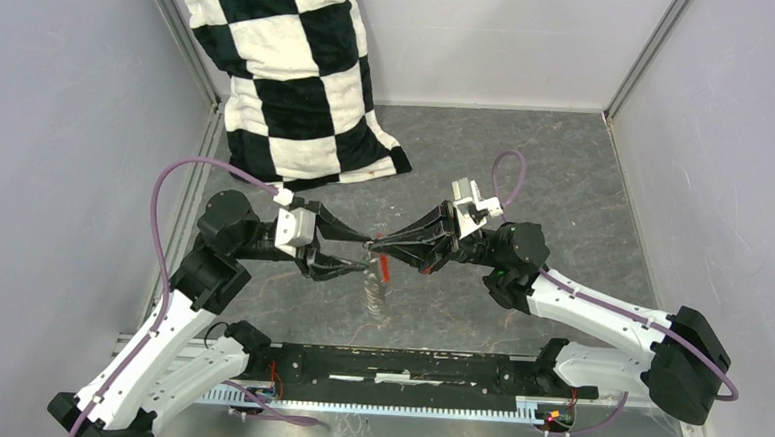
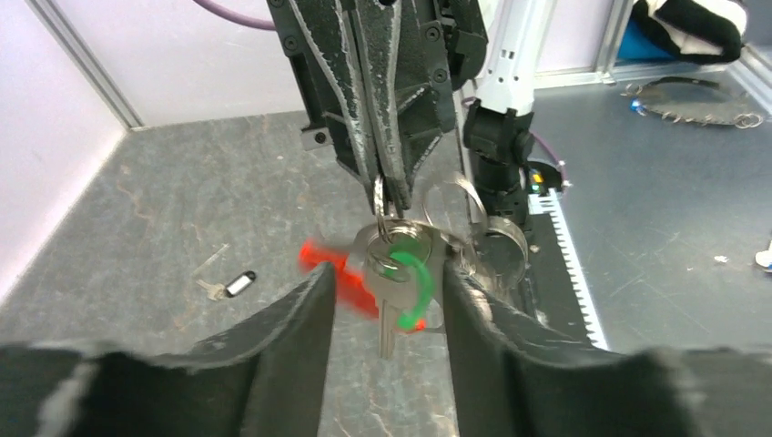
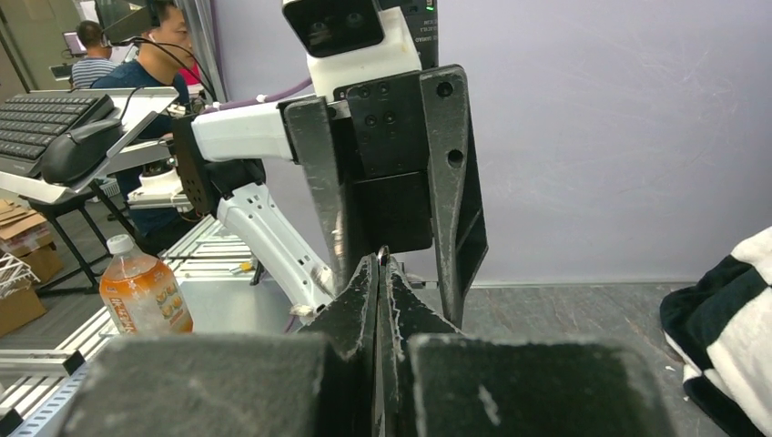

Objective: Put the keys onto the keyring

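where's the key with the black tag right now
In the left wrist view, the small metal key with the black, white-labelled tag lies on the grey table, left of the hanging red plastic piece.

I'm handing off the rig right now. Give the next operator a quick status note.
Right gripper: shut on the keyring, held above the table.
Left gripper: open, fingers either side of the green key hanging from the ring.
Black-tagged key: lying on the table, untouched.
Done: green key appears threaded. Left: pick up and thread the black-tagged key.
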Robot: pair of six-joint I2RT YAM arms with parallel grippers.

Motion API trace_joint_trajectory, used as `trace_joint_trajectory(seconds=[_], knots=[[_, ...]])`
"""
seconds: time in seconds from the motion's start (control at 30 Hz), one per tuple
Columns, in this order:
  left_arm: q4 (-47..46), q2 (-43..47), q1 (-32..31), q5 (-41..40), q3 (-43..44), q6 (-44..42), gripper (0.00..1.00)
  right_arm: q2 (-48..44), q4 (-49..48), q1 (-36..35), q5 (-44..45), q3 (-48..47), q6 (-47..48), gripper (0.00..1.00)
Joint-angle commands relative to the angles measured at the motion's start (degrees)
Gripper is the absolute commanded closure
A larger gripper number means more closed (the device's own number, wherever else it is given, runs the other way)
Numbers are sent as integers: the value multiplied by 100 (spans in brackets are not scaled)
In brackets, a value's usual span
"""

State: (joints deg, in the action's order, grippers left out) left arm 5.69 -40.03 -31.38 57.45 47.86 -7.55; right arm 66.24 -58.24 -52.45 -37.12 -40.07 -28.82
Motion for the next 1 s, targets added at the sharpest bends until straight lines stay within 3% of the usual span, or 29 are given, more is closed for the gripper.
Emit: trace_joint_trajectory(seconds=[0.0, 0.13, 0.17, 0.43, 0.63, 0.83, 0.97], knots=[[821, 18, -18, 97, 346, -669, 31, -228, 75, 16, 244, -46, 285, 100], [1311, 140, -18, -203, 260, -869, 2, -321, 618, 27, 396, -254, 670, 100], [1405, 198, -18, -256, 181, -832, 0, -346, 770, 29, 473, -303, 758, 100], [629, 702, -16, -282, -1086, 815, 0, -358, 1041, 53, 797, -492, 918, 100], [37, 245, -16, -1079, -1209, 1390, 0, -291, 1016, 58, 876, -528, 888, 100], [507, 316, -9, -3589, -1102, 720, 0, -383, 1236, 65, 858, -554, 1063, 100], [274, 537, -9, -4767, -1055, 626, 0, -408, 1432, 46, 869, -520, 1184, 100]])
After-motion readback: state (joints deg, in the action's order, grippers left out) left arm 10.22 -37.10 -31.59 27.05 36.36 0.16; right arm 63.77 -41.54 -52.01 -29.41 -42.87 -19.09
